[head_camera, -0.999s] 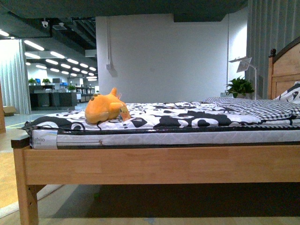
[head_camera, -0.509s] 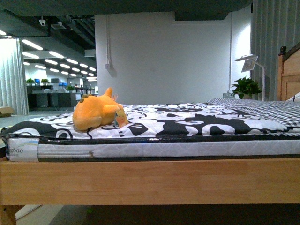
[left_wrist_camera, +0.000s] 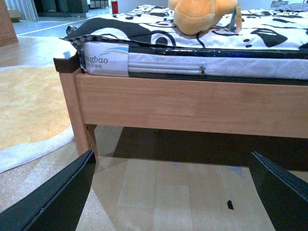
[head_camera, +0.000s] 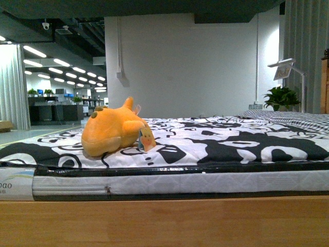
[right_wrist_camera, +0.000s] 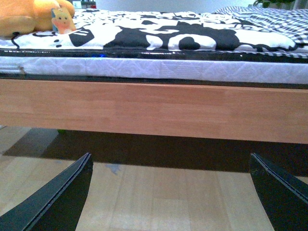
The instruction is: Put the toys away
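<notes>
An orange-yellow plush toy [head_camera: 113,134] lies on the black-and-white patterned bedspread [head_camera: 221,141], near the bed's left end, with a small paper tag at its side. The left wrist view catches the toy [left_wrist_camera: 202,14] on the mattress, above and beyond my left gripper [left_wrist_camera: 171,192], which is open low over the floor. In the right wrist view only part of the toy [right_wrist_camera: 29,17] shows at the edge; my right gripper [right_wrist_camera: 171,192] is open too, empty, low before the bed rail. Neither arm shows in the front view.
The wooden bed frame [head_camera: 164,221] fills the foreground, a white mattress [head_camera: 205,182] on it. A potted plant [head_camera: 281,98] and lamp [head_camera: 285,69] stand at the back right. Wood floor [right_wrist_camera: 159,192] runs under the bed; a pale rug [left_wrist_camera: 29,106] lies past the bed corner.
The front view has closed in on the bed and shifted right: the toy looks larger, the frame fills the bottom, and the bed's corner post and most of the headboard have left the picture.
</notes>
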`<action>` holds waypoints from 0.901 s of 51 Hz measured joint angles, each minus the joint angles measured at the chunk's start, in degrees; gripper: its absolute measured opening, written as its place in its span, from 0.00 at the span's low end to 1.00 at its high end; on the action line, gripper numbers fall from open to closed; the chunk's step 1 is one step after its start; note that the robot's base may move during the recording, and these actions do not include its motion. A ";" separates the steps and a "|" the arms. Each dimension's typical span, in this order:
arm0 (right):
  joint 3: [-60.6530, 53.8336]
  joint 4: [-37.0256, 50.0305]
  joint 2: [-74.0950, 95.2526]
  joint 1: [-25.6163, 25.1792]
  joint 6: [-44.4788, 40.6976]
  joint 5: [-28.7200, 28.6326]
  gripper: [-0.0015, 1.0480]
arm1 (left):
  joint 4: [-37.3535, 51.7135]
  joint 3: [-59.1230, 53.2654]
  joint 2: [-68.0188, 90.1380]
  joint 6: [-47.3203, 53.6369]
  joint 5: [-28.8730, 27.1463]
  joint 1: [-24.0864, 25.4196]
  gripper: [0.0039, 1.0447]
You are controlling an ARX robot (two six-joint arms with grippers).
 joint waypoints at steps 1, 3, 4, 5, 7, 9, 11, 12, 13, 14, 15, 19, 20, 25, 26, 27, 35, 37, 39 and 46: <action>0.00 0.00 0.00 0.00 0.00 0.07 0.94 | 0.00 0.00 0.00 0.00 0.00 0.00 0.94; 0.00 0.00 0.00 0.00 0.00 0.04 0.94 | 0.00 0.00 0.00 0.00 -0.04 0.00 0.94; 0.00 0.00 0.00 0.00 0.00 0.02 0.94 | 0.00 0.00 0.00 0.00 -0.04 0.00 0.94; 0.00 0.00 0.00 0.02 0.00 0.02 0.94 | 0.00 0.00 0.00 0.00 -0.02 0.00 0.94; 0.00 0.00 0.02 0.00 0.00 0.02 0.94 | 0.00 0.00 0.00 0.00 0.04 0.00 0.94; 0.00 0.02 -0.04 0.00 0.00 -0.09 0.94 | 0.00 0.00 -0.04 -0.02 -0.09 0.00 0.94; 0.00 0.00 0.00 0.00 0.00 -0.15 0.94 | 0.00 0.00 -0.02 0.00 -0.09 0.00 0.94; 0.00 0.00 0.00 0.02 0.00 -0.07 0.94 | 0.00 0.00 -0.04 0.00 -0.02 0.00 0.94; 0.00 0.00 0.00 0.04 0.00 -0.07 0.94 | 0.00 0.00 -0.04 0.00 -0.09 0.00 0.94; 0.00 0.02 -0.02 0.00 0.00 -0.09 0.94 | 0.00 0.00 -0.04 0.00 -0.07 0.00 0.94; 0.00 0.02 -0.04 0.00 0.00 -0.04 0.94 | 0.00 0.00 -0.04 0.00 -0.11 0.00 0.94; 0.00 0.00 -0.02 0.00 0.00 -0.11 0.94 | -0.02 0.00 -0.11 0.00 -0.09 -0.09 0.94; 0.00 0.04 -0.02 0.00 0.00 -0.11 0.94 | -0.02 0.00 -0.11 0.00 -0.20 -0.13 0.94; 0.00 0.00 -0.02 0.00 0.00 -0.37 0.94 | -0.04 -0.02 -0.11 0.02 -0.37 -0.15 0.94; 0.00 0.00 -0.02 0.00 0.00 -0.37 0.94 | -0.04 -0.02 -0.11 0.02 -0.26 -0.15 0.94; 0.00 0.00 0.00 0.00 0.00 -0.35 0.94 | -0.04 -0.02 -0.11 0.02 -0.26 -0.15 0.94; 0.00 0.00 0.00 0.00 0.00 -0.31 0.94 | -0.04 -0.02 -0.11 0.02 -0.22 -0.15 0.94; 0.00 0.00 0.00 0.00 0.00 -0.31 0.94 | -0.04 -0.02 -0.11 0.02 -0.20 -0.15 0.94; 0.00 0.00 0.00 0.00 0.00 -0.33 0.94 | -0.04 -0.02 -0.11 0.02 -0.22 -0.15 0.94; 0.00 0.00 0.00 0.00 0.02 -0.31 0.94 | -0.04 -0.02 -0.11 0.02 -0.17 -0.15 0.94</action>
